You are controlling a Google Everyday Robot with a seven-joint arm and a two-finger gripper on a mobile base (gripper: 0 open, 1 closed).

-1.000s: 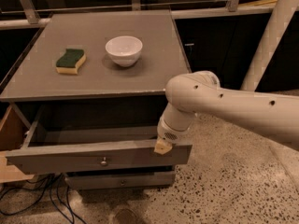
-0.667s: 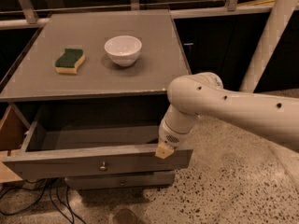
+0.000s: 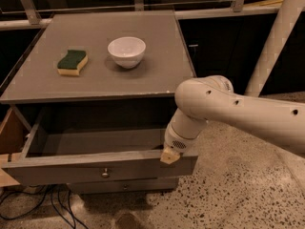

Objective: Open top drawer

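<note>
The top drawer (image 3: 62, 168) is a grey wooden drawer with a small round metal knob (image 3: 105, 173) at the centre of its front. It stands pulled out from under the grey table top, and its inside looks bare. My gripper (image 3: 169, 155) sits at the right end of the drawer's front rim, touching its top edge. Only a pale tip of it shows below the white wrist. The arm comes in from the right.
A white bowl (image 3: 127, 51) and a green-and-yellow sponge (image 3: 72, 62) sit on the grey table top (image 3: 157, 80). A slimmer lower drawer front (image 3: 125, 186) shows below. Cables (image 3: 52, 209) lie on the speckled floor at lower left. A white post (image 3: 279, 37) stands at the right.
The drawer has slid further out toward the camera, and my gripper has moved with its front rim, forward.
</note>
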